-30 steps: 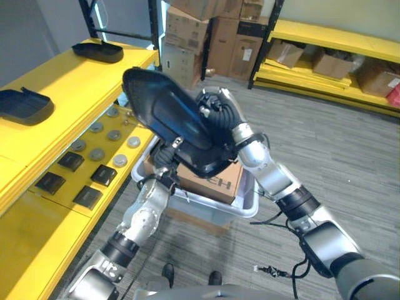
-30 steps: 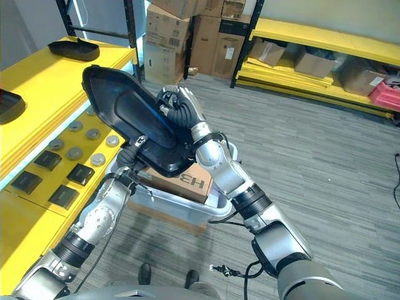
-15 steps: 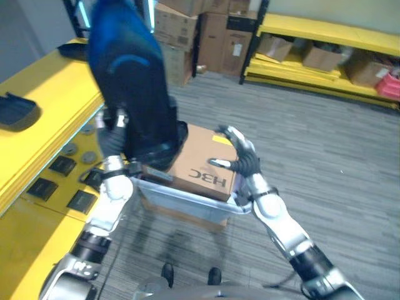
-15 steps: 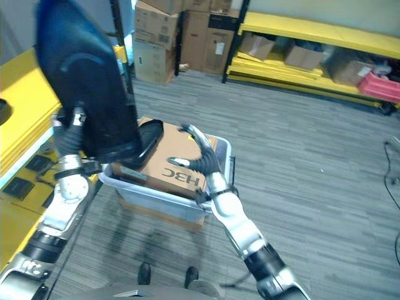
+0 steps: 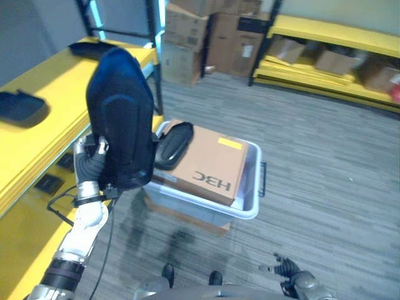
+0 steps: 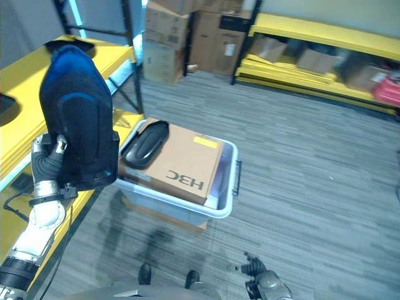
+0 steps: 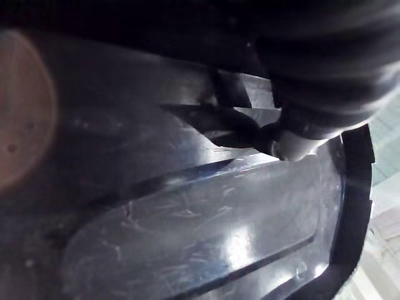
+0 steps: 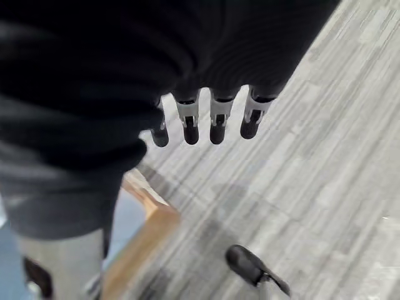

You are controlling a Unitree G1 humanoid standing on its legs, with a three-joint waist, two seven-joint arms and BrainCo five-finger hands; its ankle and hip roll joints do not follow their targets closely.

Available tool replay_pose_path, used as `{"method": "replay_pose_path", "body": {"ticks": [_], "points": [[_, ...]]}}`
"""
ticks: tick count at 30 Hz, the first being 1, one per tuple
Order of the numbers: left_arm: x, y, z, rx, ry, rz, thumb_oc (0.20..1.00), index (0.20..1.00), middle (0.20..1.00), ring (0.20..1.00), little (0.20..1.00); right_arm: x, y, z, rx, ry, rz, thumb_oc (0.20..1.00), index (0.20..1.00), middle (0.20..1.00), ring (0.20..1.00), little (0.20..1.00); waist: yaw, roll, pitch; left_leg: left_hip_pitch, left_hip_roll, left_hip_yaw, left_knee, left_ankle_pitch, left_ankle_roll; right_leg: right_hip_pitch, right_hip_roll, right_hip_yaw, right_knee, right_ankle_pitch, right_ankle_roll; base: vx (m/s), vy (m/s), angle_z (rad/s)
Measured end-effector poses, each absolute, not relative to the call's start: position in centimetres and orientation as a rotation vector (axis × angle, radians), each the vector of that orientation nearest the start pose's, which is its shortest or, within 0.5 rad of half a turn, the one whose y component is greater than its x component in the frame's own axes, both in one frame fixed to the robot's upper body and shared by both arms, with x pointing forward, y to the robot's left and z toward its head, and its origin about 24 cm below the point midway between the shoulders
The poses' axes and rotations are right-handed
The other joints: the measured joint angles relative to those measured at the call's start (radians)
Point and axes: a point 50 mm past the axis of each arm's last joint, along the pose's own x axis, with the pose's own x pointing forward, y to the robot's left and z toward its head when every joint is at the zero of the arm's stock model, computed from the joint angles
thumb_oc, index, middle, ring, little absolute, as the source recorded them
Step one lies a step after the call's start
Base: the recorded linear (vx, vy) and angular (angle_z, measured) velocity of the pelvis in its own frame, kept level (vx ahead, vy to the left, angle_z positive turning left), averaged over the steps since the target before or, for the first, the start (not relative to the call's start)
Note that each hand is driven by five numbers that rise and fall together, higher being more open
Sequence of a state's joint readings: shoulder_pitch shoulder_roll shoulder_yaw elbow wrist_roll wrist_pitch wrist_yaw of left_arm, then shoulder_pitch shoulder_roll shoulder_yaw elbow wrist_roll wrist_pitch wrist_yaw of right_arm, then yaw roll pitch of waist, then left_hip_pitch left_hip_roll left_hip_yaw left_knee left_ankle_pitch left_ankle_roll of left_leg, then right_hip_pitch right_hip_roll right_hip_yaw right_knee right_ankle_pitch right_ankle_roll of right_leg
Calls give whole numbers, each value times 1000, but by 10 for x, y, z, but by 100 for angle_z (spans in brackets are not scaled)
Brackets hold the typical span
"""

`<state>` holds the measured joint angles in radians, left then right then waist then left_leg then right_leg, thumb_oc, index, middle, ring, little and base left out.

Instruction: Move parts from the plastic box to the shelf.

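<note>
While your left hand (image 5: 94, 164) stands at centre left of the frame, fingers curled round the left edge of the large black part (image 5: 120, 119), that part rises upright from it, long axis near vertical, between the plastic box (image 5: 250, 209) at centre and the yellow shelf (image 5: 47, 94) at upper left. The shelf lies just beside the part, on the side away from the box. Part: dark, glossy, oval shell with a raised rim. Second black part (image 5: 172, 144) lies on the cardboard carton (image 5: 209, 165) in the box. Right hand (image 8: 212, 119): low, fingers straight and relaxed, holding nothing.

Silver-grey arm (image 5: 78, 237), seemingly dark-ribbed wrist
</note>
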<state>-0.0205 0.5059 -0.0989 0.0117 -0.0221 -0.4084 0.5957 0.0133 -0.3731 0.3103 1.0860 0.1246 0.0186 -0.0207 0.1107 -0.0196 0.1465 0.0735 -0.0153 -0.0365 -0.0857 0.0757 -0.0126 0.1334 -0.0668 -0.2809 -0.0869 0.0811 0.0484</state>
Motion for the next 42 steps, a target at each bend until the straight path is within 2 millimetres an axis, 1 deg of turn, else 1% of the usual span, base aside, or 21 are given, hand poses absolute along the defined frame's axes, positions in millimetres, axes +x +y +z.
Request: {"method": "replay_pose_path", "body": {"ticks": [2,4,5,8,9,11,13,15,19,21,24,25,27,28,30,31,32,33,35,40,42], "points": [[242,229,111,307,-530,390,200,200,200,200,200,101,-251,-152,-351,1203,-7,1000,1000,1000,1000,1000,26,0,0,0,-2,-21,0,-5,6,11,-1,-23,1,-7,0,15,38,49],[240,230,118,279,-552,397,200,200,200,200,200,99,-234,-158,-299,1255,30,1000,1000,1000,1000,1000,44,12,10,-18,6,28,0,-12,9,24,-15,-82,5,-14,2,23,119,92],[240,227,121,254,-560,390,200,200,200,200,200,94,-229,-161,-276,1300,35,1000,1000,1000,1000,1000,42,9,20,-28,25,143,1,-51,-12,39,-40,-157,5,-17,5,14,166,149],[244,216,124,222,-574,341,200,200,200,200,200,84,-226,-165,-244,1370,25,1000,1000,1000,1000,1000,12,4,46,-40,91,377,49,-50,-25,103,-88,-333,8,-44,30,60,186,195],[246,211,123,194,-573,328,200,200,200,200,200,83,-228,-165,-249,1382,20,1000,1000,1000,1000,1000,-1,11,56,-41,119,526,72,-39,-35,155,-117,-423,27,-60,59,31,251,190],[247,208,124,185,-576,313,200,200,200,200,200,85,-231,-163,-248,1376,12,1000,1000,1000,1000,1000,-5,17,55,-43,108,585,74,-6,13,166,-144,-439,76,-97,67,81,231,142],[247,214,130,202,-600,330,200,200,200,200,200,100,-228,-161,-247,1344,17,1000,1000,1000,1000,1000,9,8,54,-62,69,553,73,-6,31,139,-167,-376,100,-133,71,153,252,68],[247,226,136,220,-613,367,200,200,200,200,200,127,-227,-154,-227,1273,-3,1000,1000,1000,1000,1000,39,-9,68,-73,36,529,90,-7,75,130,-194,-330,118,-116,57,139,246,39],[246,237,148,217,-656,401,200,200,200,200,200,135,-232,-151,-137,1236,-170,1000,1000,1000,1000,1000,72,-9,69,-68,14,495,110,-40,98,143,-220,-327,183,-59,57,152,307,34],[248,234,152,207,-676,384,200,200,200,200,200,129,-243,-150,-168,1245,-274,1000,1000,1000,1000,1000,65,24,81,-43,4,455,95,-51,105,110,-265,-311,348,-49,73,189,269,61],[251,225,160,196,-714,342,200,200,200,200,200,120,-255,-150,-216,1268,-352,1000,1000,1000,1000,1000,38,44,88,1,-46,373,49,-44,133,-6,-344,-163,657,-42,124,110,75,98],[257,209,170,193,-765,263,200,200,200,200,200,115,-255,-151,-260,1265,-352,1000,1000,1000,1000,1000,-20,75,100,-7,-38,277,20,-12,130,-81,-208,5,668,-184,128,166,-55,152],[258,206,174,217,-781,230,200,200,200,200,200,118,-254,-150,-281,1251,-347,1000,1000,1000,1000,1000,-27,76,102,-12,-46,255,6,-5,119,-145,-163,29,619,-225,122,143,-100,91],[258,204,174,231,-778,204,200,200,200,200,200,124,-253,-148,-319,1220,-332,1000,1000,1000,1000,1000,-35,76,101,-16,-56,234,2,-11,113,-188,-137,19,515,-235,93,194,-202,36],[258,200,176,225,-785,188,200,200,200,200,200,131,-252,-146,-354,1190,-301,1000,1000,1000,1000,1000,-41,76,99,-18,-72,226,0,-15,116,-216,-134,-5,368,-203,74,227,-219,34],[259,197,173,200,-773,185,200,200,200,200,200,126,-252,-148,-376,1201,-284,1000,1000,1000,1000,1000,-51,77,96,-20,-79,215,5,-43,95,-235,-127,11,248,-143,78,186,-206,61],[262,193,172,169,-762,184,200,200,200,200,200,125,-253,-148,-378,1201,-286,1000,1000,1000,1000,1000,-88,87,96,-27,-78,187,19,-59,92,-220,-111,57,124,-93,94,244,-326,125],[265,187,172,132,-753,173,200,200,200,200,200,119,-253,-149,-339,1209,-312,1000,1000,1000,1000,1000,-118,80,93,-15,-93,131,33,-39,77,-233,-106,143,62,5,119,208,-325,138],[263,186,167,130,-734,170,200,200,200,200,200,112,-251,-152,-305,1222,-325,1000,1000,1000,1000,1000,-138,62,83,5,-99,93,29,-39,81,-234,-103,163,66,35,109,121,-243,96],[252,195,148,142,-645,200,200,200,200,200,200,95,-235,-160,-254,1253,-264,1000,1000,1000,1000,1000,-106,-20,28,56,-102,58,8,-61,69,-142,-87,131,16,103,61,137,-226,32],[250,199,142,134,-614,237,200,200,200,200,200,103,-237,-158,-254,1236,-245,1000,1000,1000,1000,1000,-94,-5,26,65,-70,62,8,-61,56,-125,-51,132,3,101,40,83,-117,-4]]}}
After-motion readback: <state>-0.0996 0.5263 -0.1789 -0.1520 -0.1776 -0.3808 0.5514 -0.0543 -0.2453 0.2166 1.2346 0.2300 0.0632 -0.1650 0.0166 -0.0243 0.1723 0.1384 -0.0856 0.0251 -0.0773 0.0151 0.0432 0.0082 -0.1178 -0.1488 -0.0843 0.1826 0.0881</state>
